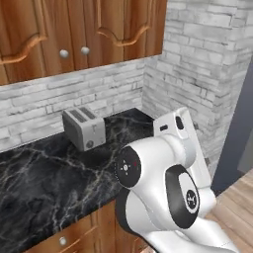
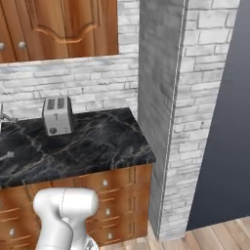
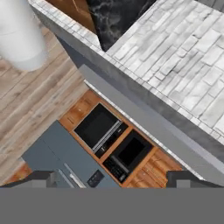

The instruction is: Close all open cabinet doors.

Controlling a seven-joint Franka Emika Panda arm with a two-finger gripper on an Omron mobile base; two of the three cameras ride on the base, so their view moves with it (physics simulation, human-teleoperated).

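From the left base cam I've got the cabinet doors (image 1: 74,34) up top over the bench (image 1: 44,173), cut off by the frame's upper edge; two round knobs sit side by side at the meeting stiles, and the doors look flush w/ each other there, tho I can't tell for certain they're fully closed. Right base cam shows the same doors in the top-left corner, also cropped. The arm's white bulk covers the lower right of the left view and hides the bench's right end. A silver two-slot toaster (image 1: 84,128) stands on the black marble bench near the brick backsplash (image 1: 74,94). Below the bench are drawer fronts (image 2: 105,195) w/ silver knobs, partly behind the arm in the right view. A grey brick pillar (image 2: 161,112) closes off the bench's right end. The gripper (image 3: 111,179) is released, fingertips spread wide at the bottom of the hand cam, nothing between them; that cam is rolled, looking at wood floor (image 3: 30,100), brick, and what seem to be dark oven fronts (image 3: 113,144), hard to make out.
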